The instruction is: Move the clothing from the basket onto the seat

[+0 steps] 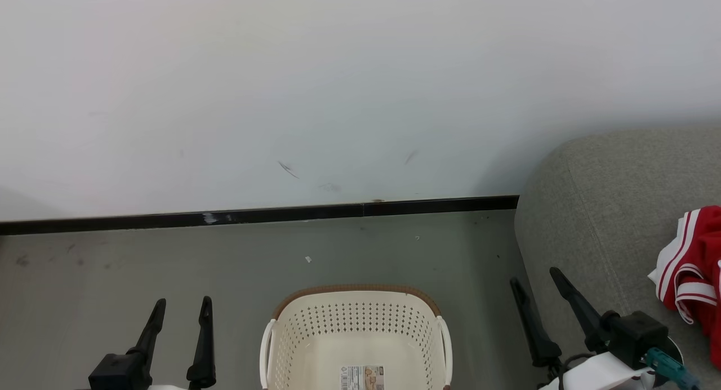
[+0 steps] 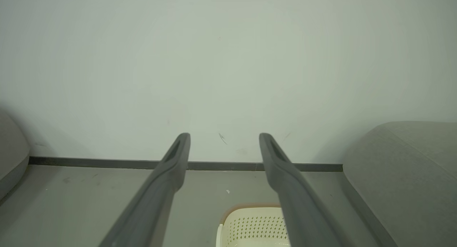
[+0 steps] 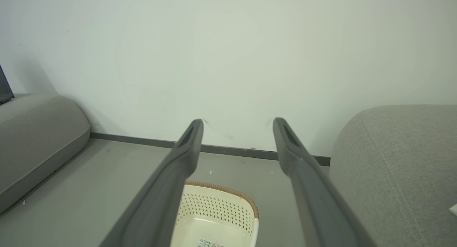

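Observation:
The cream perforated basket (image 1: 356, 333) stands on the floor at the bottom middle of the head view, with only a label sticker on its bare floor; it also appears as the basket (image 2: 250, 225) and the basket (image 3: 217, 215) in the wrist views. Red clothing (image 1: 695, 266) with white stripes lies on the grey seat (image 1: 608, 209) at the right. My left gripper (image 1: 183, 306) is open to the left of the basket, holding nothing. My right gripper (image 1: 536, 278) is open by the seat's near corner, right of the basket, holding nothing. Both point toward the wall.
A white wall (image 1: 338, 85) with a dark baseboard (image 1: 259, 214) runs behind the basket. Grey floor (image 1: 112, 277) lies between. Another grey cushion (image 3: 32, 140) sits at the left in the right wrist view, with a dark object's corner (image 3: 4, 90) on it.

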Motion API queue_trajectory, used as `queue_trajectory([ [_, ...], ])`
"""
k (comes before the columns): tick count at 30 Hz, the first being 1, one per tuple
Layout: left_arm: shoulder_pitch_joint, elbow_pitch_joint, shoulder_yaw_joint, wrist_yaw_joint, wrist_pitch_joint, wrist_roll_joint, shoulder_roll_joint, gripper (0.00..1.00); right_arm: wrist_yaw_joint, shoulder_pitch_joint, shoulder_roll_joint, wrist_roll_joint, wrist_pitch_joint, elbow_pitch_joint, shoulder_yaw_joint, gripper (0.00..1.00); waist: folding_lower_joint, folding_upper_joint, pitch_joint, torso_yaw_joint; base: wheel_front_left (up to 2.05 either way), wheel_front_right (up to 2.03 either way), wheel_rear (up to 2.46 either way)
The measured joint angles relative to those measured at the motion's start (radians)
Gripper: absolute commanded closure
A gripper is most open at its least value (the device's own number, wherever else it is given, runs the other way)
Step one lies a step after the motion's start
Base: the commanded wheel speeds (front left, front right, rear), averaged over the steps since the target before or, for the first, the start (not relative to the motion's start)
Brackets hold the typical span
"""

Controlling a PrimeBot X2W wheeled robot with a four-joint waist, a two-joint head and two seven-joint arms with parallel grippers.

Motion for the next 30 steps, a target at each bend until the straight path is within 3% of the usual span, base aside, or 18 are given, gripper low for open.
queue_trajectory([
  [7, -0.014, 0.008, -0.002, -0.001, 0.0, 0.005, 0.001, 0.0, 0.0, 0.0, 0.0, 0.007, 0.0, -0.002, 0.0, 0.0, 0.0, 0.0, 0.004, 0.002, 0.0, 0.0, 0.0],
  [8, -0.017, 0.011, -0.002, -0.001, 0.001, 0.005, -0.001, 1.0, 0.0, 0.0, 0.001, 0.007, 0.0, 0.004, 0.0, 1.0, 0.0, 0.0, 0.004, 0.002, 0.0, 0.0, 0.0],
  [15, 0.028, 0.065, -0.021, -0.001, 0.004, -0.003, -0.044, 1.0, 0.0, 0.043, 0.01, 0.01, 0.003, 0.064, 0.003, 1.0, -0.0001, 0.0, 0.005, 0.002, 0.0, 0.0, 0.0],
  [30, 0.028, 0.062, 0.009, -0.034, 0.03, -0.145, -0.054, 1.0, 0.0, 0.078, 0.01, 0.167, 0.003, 0.023, 0.029, 1.0, 0.0001, 0.0, 0.009, -0.003, 0.0, 0.0, 0.0],
])
